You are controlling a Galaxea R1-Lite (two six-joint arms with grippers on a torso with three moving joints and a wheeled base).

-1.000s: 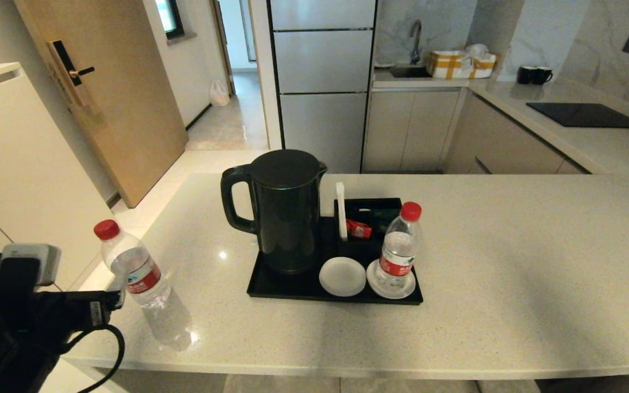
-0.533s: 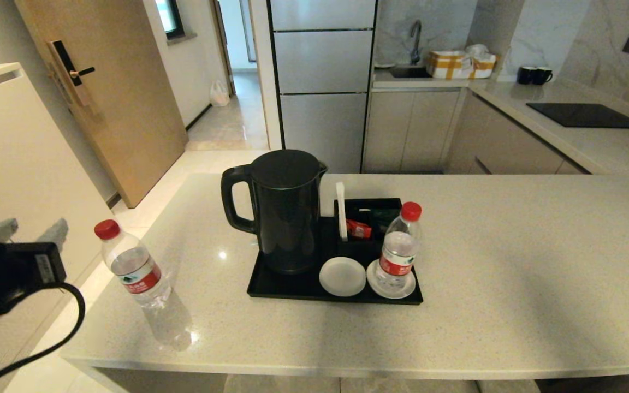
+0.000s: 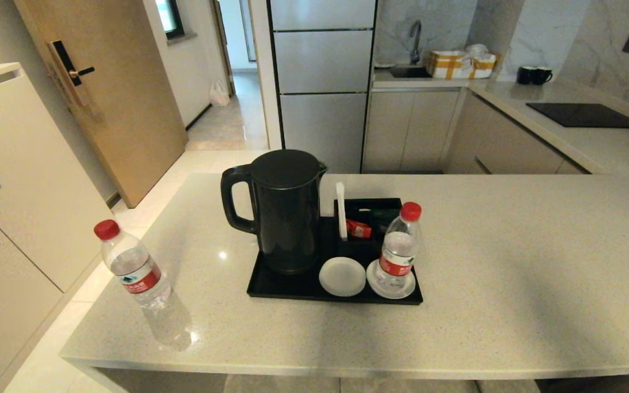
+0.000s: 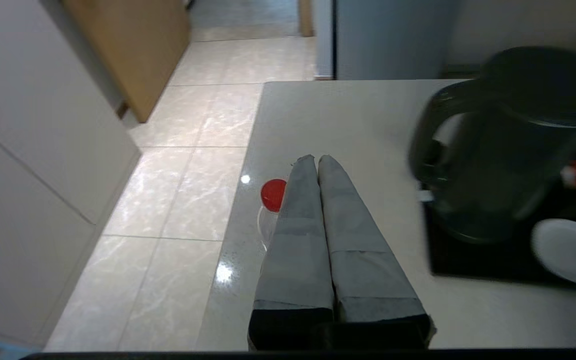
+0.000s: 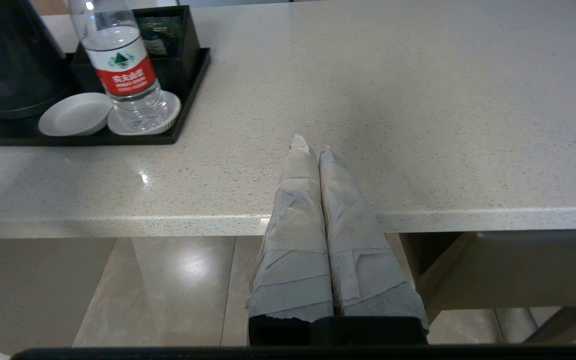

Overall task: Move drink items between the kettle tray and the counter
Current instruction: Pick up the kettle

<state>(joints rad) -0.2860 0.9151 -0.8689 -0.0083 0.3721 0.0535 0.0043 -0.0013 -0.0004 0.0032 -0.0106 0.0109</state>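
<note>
Now | left claw (image 4: pixel 316 159) closed | above counter bottle (image 4: pixel 273 195)

**Three cameras, one counter**

The head camera looks forward and down from above the near edge of the counter (image 3: pixel 511 262), taking in the whole kettle tray (image 3: pixel 271 289) and the kitchen beyond. The left wrist camera sits high over the counter's left end, looking down past its closed fingers (image 4: pixel 293 240) at the red-capped bottle. The right wrist camera is low, near the front edge, facing across the worktop. All three share the tray; the kettle too.
</note>
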